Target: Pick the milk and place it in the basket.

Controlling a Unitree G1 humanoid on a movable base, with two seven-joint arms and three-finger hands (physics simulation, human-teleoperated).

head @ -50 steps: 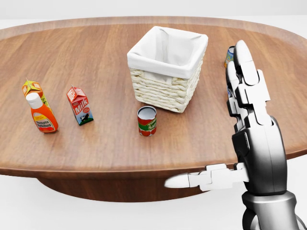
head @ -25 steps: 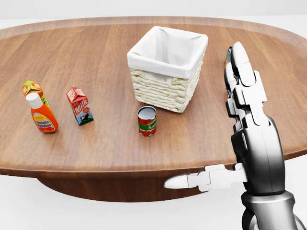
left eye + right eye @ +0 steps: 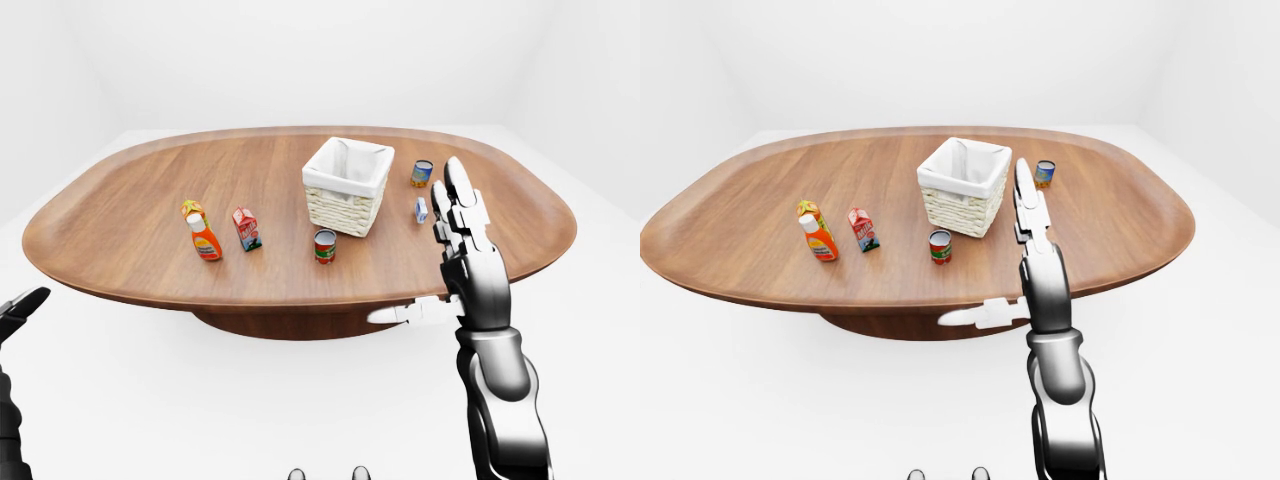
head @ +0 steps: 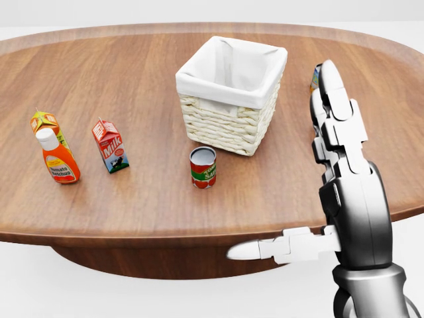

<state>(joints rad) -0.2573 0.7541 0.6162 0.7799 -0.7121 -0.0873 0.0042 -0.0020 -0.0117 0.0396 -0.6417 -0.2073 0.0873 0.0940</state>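
Note:
The milk carton (image 4: 110,146), red and white with a blue base, stands upright on the left part of the round wooden table (image 4: 152,212) in the head view. The wicker basket (image 4: 228,126) with a white cloth lining stands to its right, near the table's middle, and is empty. My right hand (image 4: 285,165) is open, with fingers straight up and thumb pointing left, at the table's near right edge, far from the milk. My left hand (image 3: 20,308) shows only as a dark shape at the lower left of the left-eye view.
A ketchup bottle (image 4: 58,159) and an orange juice carton (image 4: 45,122) stand left of the milk. A tomato can (image 4: 203,167) stands just below the basket. Another can (image 3: 422,173) and a small blue-white pack (image 3: 421,210) stand right of the basket, near my right fingers.
My right hand has shifted slightly to the left, still open. The things on the table have not moved.

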